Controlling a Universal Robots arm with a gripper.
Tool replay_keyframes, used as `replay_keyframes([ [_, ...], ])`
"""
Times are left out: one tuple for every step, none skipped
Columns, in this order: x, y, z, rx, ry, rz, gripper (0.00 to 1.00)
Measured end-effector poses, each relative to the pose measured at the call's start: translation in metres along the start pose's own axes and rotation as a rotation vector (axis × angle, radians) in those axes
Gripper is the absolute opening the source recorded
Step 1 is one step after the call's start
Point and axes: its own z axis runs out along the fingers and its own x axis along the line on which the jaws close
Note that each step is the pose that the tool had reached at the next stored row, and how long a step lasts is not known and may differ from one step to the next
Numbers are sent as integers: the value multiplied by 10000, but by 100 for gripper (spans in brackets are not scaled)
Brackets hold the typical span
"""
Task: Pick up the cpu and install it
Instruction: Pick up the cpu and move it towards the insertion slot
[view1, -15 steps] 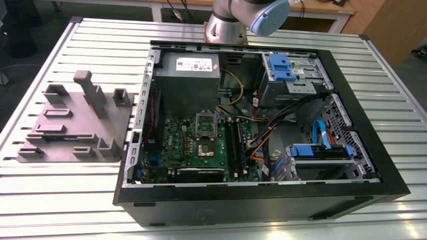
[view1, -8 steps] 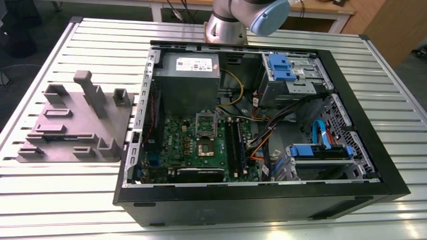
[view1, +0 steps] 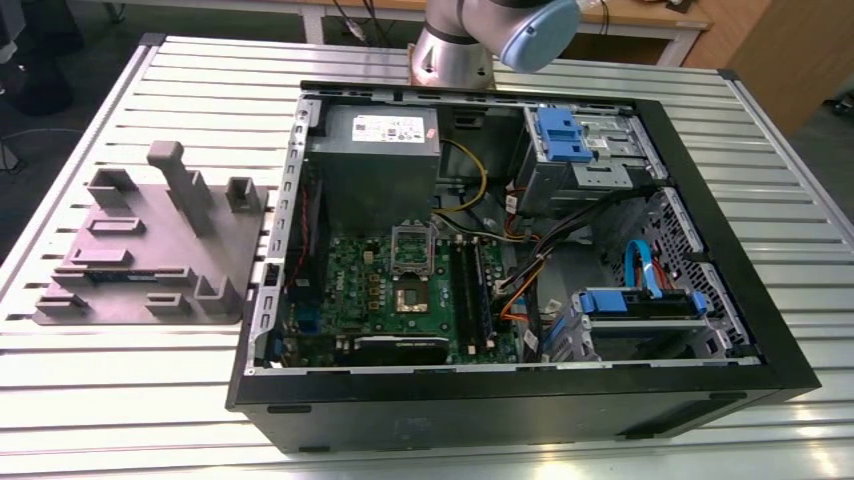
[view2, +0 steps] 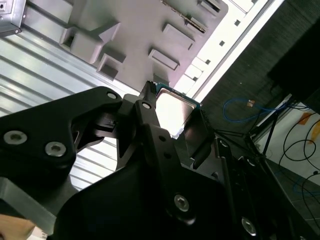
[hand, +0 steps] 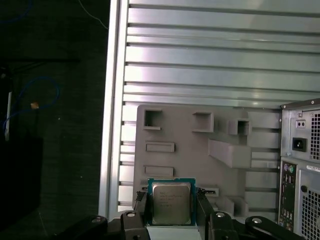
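Holding the cpu (hand: 171, 202) in the jaws.
Closed on two opposite edges of the chip, metal top showing, clear of the grey tray (hand: 180, 131) on the table (hand: 200, 65).

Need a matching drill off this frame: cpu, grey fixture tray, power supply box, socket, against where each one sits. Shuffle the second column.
Things
1. cpu
2. grey fixture tray
3. power supply box
4. socket

Places
A. on the green board inside the open case
B. on the slatted table, at the exterior view's left of the case
C. held in the gripper
D. inside the case, at the end nearest the arm

Pairs: 1-C, 2-B, 3-D, 4-A
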Motion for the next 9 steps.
replay_keyframes([
  [-10,0,0,0,0,0,47],
  [-19,0,0,-1,0,1,47],
  [-26,-1,1,-1,-1,1,47],
  [-33,-1,1,-1,-1,1,47],
  [-38,0,0,0,0,1,47],
  [-44,-1,0,0,1,1,47],
  [-51,-1,0,0,0,1,47],
  [-59,-2,0,0,0,0,47],
  [-68,-2,0,0,0,0,47],
])
